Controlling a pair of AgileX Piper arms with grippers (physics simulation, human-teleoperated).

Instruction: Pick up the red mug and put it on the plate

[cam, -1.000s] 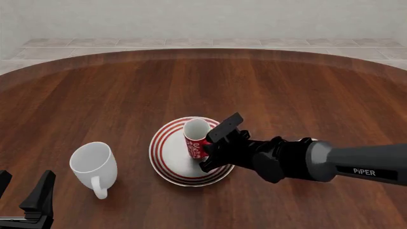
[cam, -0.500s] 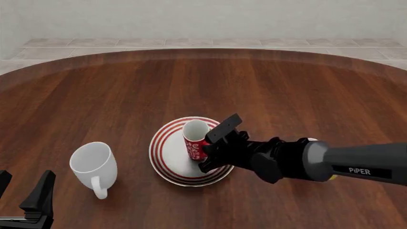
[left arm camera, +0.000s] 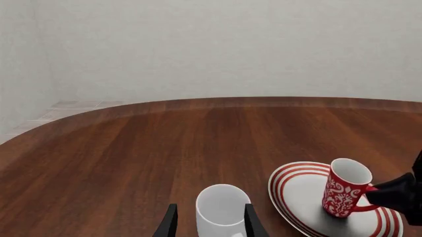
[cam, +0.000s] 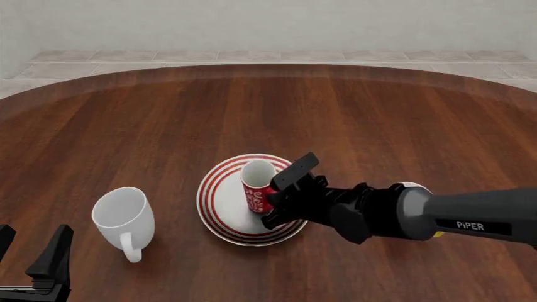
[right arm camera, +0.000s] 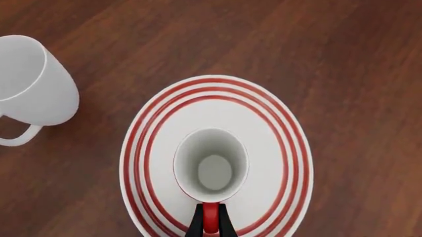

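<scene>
The red mug (cam: 258,185) stands upright on the plate (cam: 220,217), a little right of the plate's middle, with its base down on the white centre. Over the last second almost nothing has moved: mug, plate and right arm sit nearly where they were, the arm perhaps a touch lower and nearer. I read that as the carry being over and the placing all but done, with only the release left.

The right gripper (right arm camera: 209,223) has its jaws drawn narrow on the red handle (right arm camera: 209,212), one finger on each side of it, the mug's body just beyond the fingertips on the far-left side. The handle points toward the near right, back along the arm. Opening should leave the mug standing, provided the fingers withdraw without snagging it.

Left of the plate and apart from it stands a plain white mug (cam: 124,217). The left gripper (cam: 34,267) rests at the near left edge, jaws spread and holding nothing.
</scene>
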